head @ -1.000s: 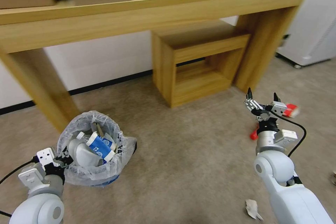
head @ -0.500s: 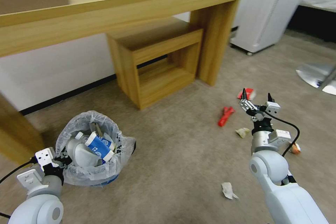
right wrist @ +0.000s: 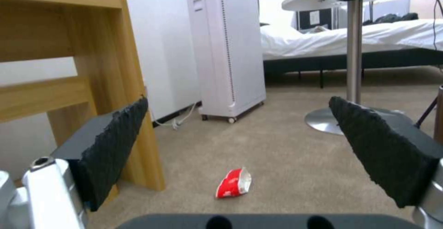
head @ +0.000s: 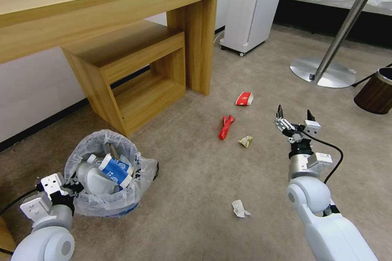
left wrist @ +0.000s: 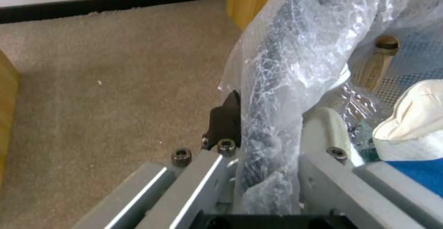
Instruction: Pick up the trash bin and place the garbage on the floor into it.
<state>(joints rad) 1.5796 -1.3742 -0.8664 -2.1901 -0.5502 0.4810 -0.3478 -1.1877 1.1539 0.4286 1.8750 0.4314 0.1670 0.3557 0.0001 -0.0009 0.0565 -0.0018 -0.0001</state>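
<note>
Trash bin (head: 108,179): bag-lined, partly filled, rim pinched tight in left pincer (left wrist: 270,132), lower left.
Right pincer (head: 293,121): spread wide, empty, raised above floor (head: 196,179).
Garbage remaining: red-white cup (head: 244,98), red wrapper (head: 226,127), yellowish scrap (head: 245,141), white paper (head: 239,208).
Advice: take nearest piece first; descend vertically, straddle it, keep bin level.

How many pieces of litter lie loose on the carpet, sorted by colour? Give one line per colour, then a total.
Red: 2, the crushed cup and the wrapper
White: 1, the crumpled paper
Yellowish: 1, the small scrap
Total: 4
</note>
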